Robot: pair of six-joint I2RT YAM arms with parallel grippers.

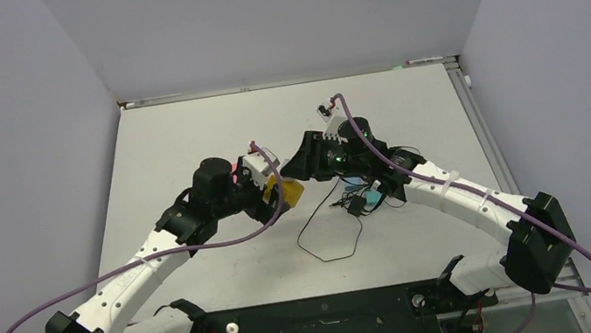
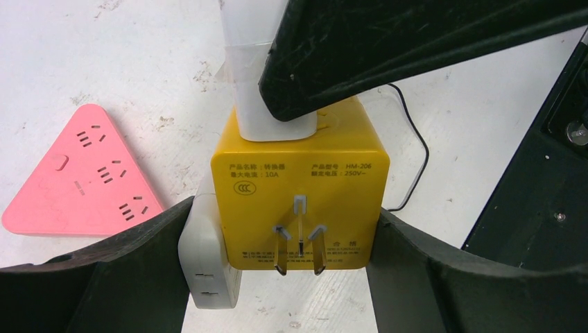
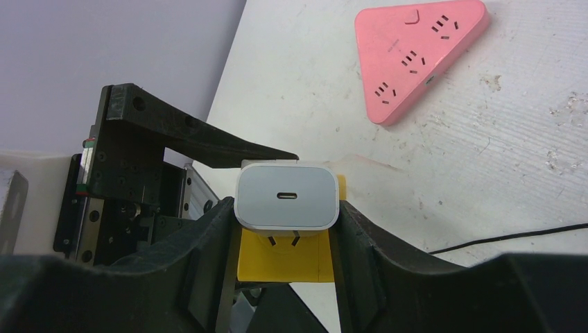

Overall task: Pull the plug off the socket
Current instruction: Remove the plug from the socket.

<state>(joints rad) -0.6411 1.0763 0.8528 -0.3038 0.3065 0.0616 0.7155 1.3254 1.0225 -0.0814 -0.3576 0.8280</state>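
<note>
The plug (image 3: 286, 196) sits pinched in my right gripper (image 3: 286, 211), its prongs hidden against the yellow socket (image 2: 299, 201), which my left gripper (image 2: 281, 239) clamps over mid-table. I'd pull straight along the prongs, no twisting. A second charger (image 2: 208, 263) at the socket's 8 o'clock is half hidden, and I can't judge prong depth.

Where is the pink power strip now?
The strip lies on the table, lower left in the left wrist view, left of the yellow adapter; upper right in the right wrist view.
</note>
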